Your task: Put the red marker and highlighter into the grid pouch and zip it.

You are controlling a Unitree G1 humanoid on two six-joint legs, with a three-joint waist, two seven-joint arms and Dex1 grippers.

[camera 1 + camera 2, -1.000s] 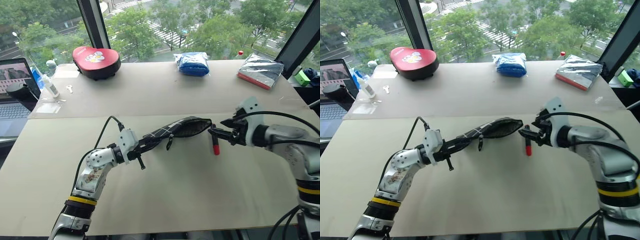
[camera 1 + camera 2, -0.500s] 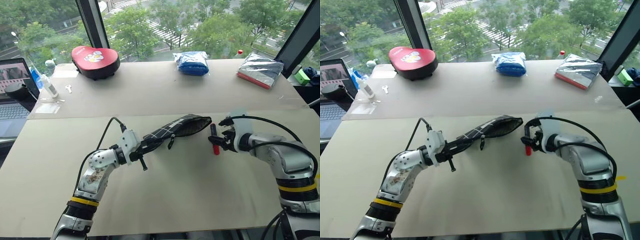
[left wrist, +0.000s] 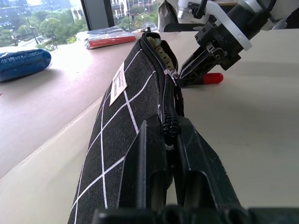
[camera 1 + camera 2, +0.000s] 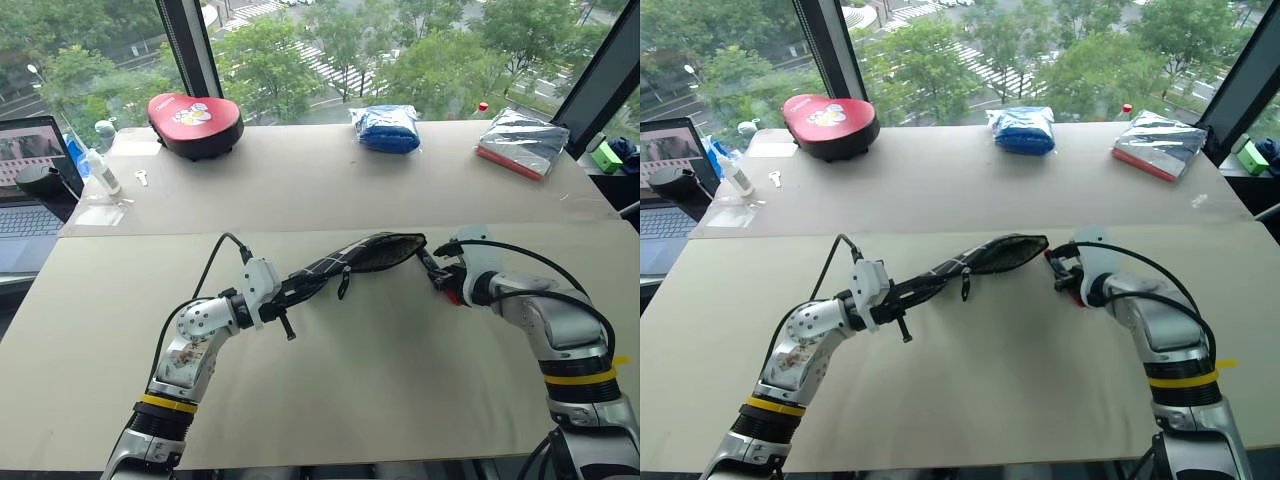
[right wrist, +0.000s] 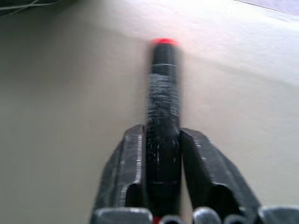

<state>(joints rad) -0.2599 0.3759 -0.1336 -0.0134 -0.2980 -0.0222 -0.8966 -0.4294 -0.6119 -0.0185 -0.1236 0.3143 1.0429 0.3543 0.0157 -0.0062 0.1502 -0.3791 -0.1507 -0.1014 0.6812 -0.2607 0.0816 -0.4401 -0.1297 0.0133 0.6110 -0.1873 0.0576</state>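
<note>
Mid-table, the left gripper (image 3: pixel 170 186) stayed out of it: clamped shut on the near end of the grid pouch (image 4: pixel 345 263), lifting it so the unzipped mouth faced right for loading. Just right of that mouth, the right gripper (image 5: pixel 161 154) pinched the red marker (image 5: pixel 163 98) along its fingers, low to the table (image 4: pixel 330 400), just closing on it to pick it up. Highlighter not identifiable, possibly already inside. Far side held a red case (image 4: pixel 195 110), blue bag (image 4: pixel 386 128), silver packet (image 4: pixel 520 142); laptop (image 4: pixel 30 190) far left. Nothing blocked the path.
</note>
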